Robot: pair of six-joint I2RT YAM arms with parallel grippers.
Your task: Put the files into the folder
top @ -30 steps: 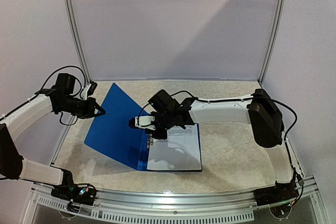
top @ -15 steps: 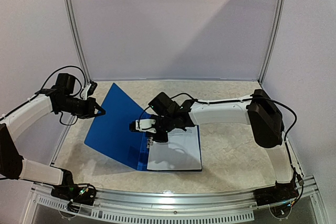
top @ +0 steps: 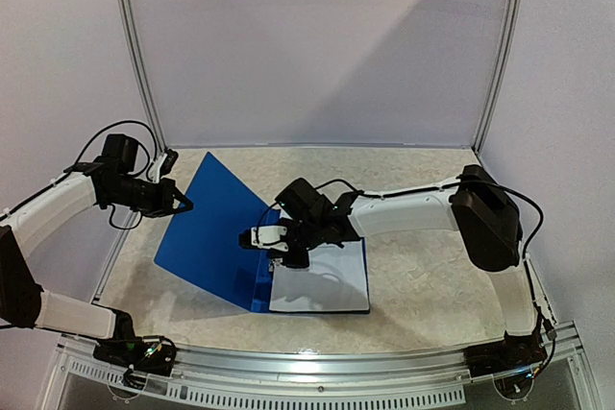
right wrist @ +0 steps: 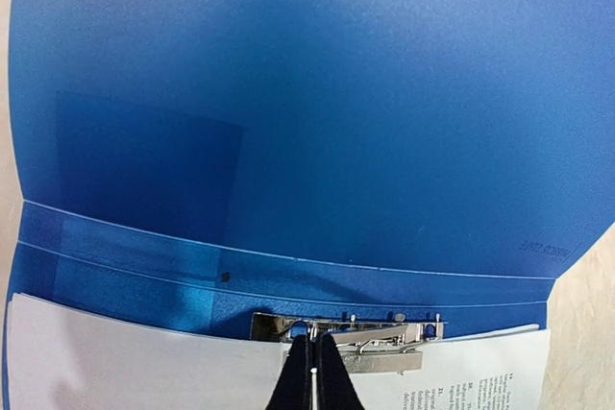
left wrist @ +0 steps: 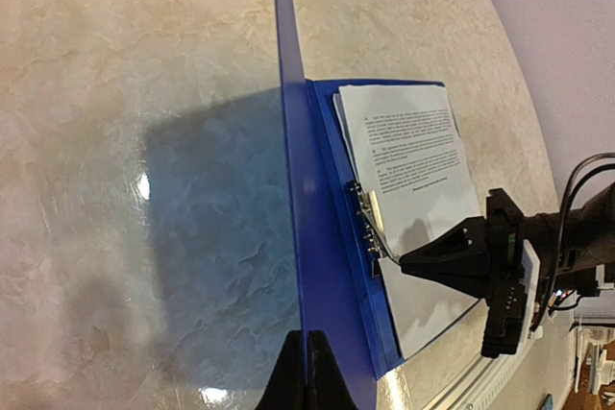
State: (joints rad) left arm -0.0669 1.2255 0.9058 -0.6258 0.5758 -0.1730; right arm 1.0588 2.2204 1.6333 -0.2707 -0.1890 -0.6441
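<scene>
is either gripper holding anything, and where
The left gripper pinches the folder by the outer edge of its raised cover. The right gripper is shut, tips at the clip; a hold there cannot be told.

The folder lies open near the front middle of the surface, its spine running front to back. Its right half lies flat, with the files stacked on it. Its left half stands tilted up and leftward off the spine, its outer edge between the fingers of the left claw. The clip sits along the spine at the files' left edge. The right claw is above it, tips at the clip.
</scene>
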